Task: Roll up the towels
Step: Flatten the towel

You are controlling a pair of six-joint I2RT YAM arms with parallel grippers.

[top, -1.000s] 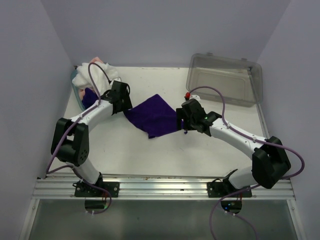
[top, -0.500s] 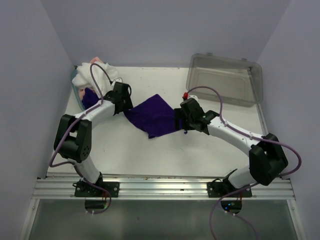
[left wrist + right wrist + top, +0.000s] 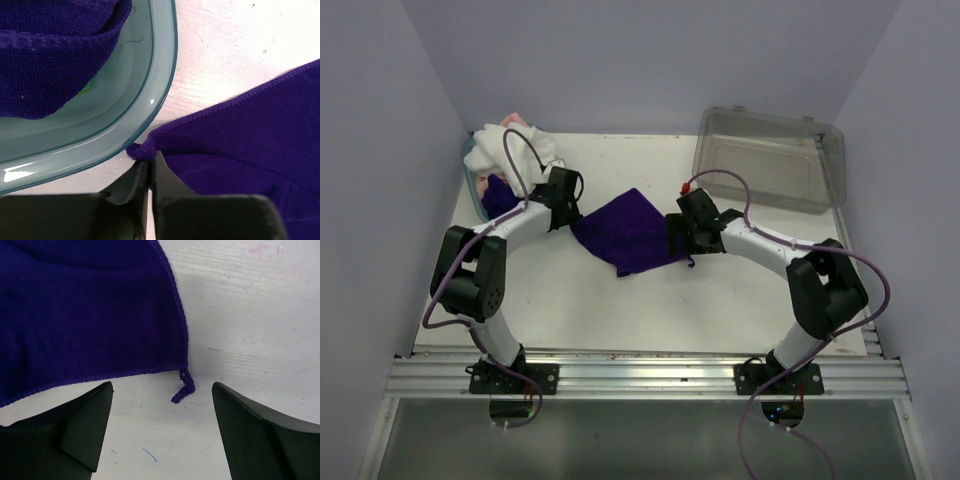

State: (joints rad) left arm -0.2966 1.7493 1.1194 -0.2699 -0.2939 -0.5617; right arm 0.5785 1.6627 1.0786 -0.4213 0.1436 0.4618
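Your left gripper (image 3: pixel 150 161) was clamped on a corner of the purple towel (image 3: pixel 250 135), just beside the teal basket (image 3: pixel 159 75); right gripper (image 3: pixel 161 387) jaws stood apart, straddling the corner far from the basket.

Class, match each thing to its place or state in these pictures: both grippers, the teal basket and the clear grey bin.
1 left gripper
2 right gripper
3 teal basket
4 clear grey bin

a far right of the table
b open, astride the spread purple towel's corner loop
c holds a bundled purple towel
d shut on the spread purple towel's corner

Pairs: 1-d, 2-b, 3-c, 4-a
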